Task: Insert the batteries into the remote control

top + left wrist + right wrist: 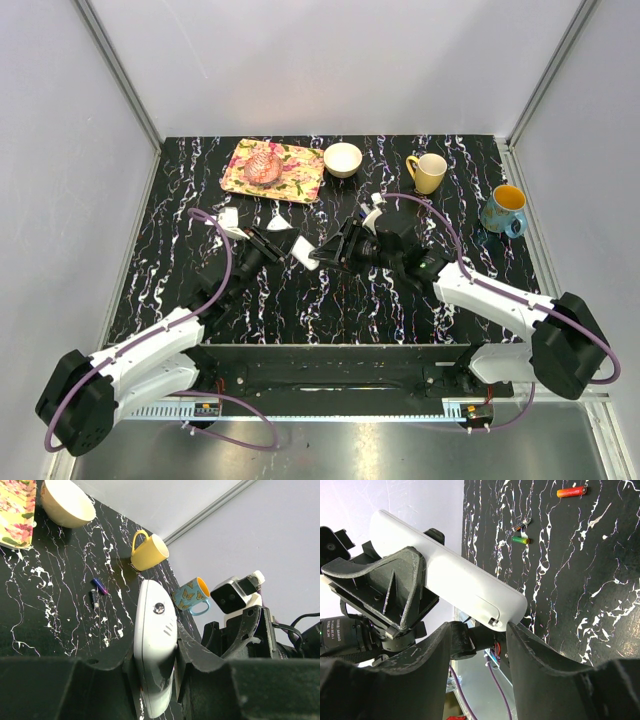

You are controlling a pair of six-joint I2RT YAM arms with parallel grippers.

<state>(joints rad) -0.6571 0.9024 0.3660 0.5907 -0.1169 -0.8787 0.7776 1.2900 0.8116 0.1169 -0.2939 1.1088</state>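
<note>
Left end effector [156, 667] grips remote control [155, 622]; floral tray [302, 166] holds pink lump [263, 166].

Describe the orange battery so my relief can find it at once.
In the right wrist view, look at the black marbled table past the white remote control. The orange battery lies alone near the top edge, well apart from the green battery and the dark battery lying together.
</note>
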